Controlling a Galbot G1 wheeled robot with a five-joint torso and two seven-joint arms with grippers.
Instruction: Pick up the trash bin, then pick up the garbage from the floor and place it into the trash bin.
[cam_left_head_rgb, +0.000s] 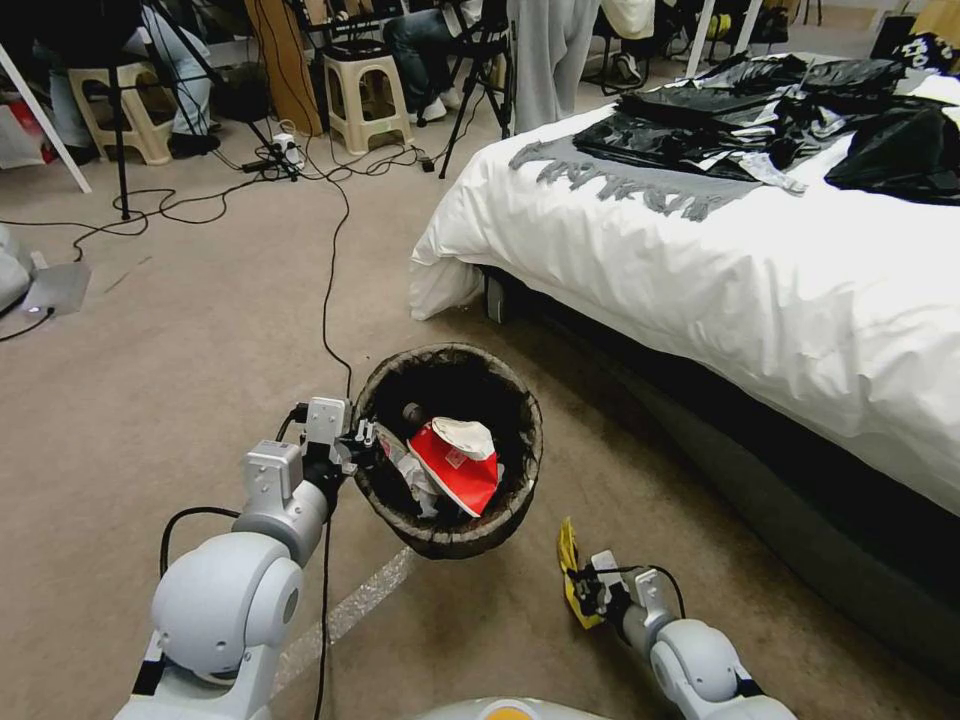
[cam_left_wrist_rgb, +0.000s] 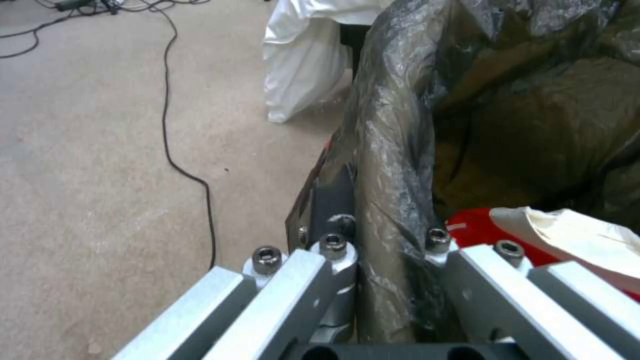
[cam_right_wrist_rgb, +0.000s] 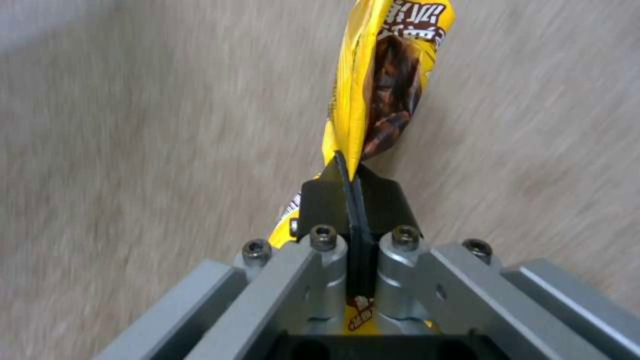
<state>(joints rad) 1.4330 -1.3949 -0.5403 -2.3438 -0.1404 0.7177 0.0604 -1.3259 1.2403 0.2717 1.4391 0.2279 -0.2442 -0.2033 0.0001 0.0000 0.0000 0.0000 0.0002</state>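
The trash bin (cam_left_head_rgb: 452, 535), lined with a dark bag, hangs tilted above the carpet, and my left gripper (cam_left_head_rgb: 366, 447) is shut on its near-left rim (cam_left_wrist_rgb: 390, 200). Inside lie a red-and-white carton (cam_left_head_rgb: 458, 468) and white tissue (cam_left_head_rgb: 466, 435); the left wrist view shows the carton (cam_left_wrist_rgb: 477, 225) and tissue (cam_left_wrist_rgb: 573, 240) beside the clamped rim. My right gripper (cam_left_head_rgb: 583, 588) is low at the front right, shut on a yellow snack wrapper (cam_left_head_rgb: 568, 560). In the right wrist view the wrapper (cam_right_wrist_rgb: 383, 85) sticks out beyond the closed fingertips (cam_right_wrist_rgb: 319, 200) over the carpet.
A bed (cam_left_head_rgb: 720, 270) with a white cover and black bags fills the right side, its dark base close to the bin. A black cable (cam_left_head_rgb: 328, 300) runs across the carpet toward my left arm. Stools, stands and seated people are at the back.
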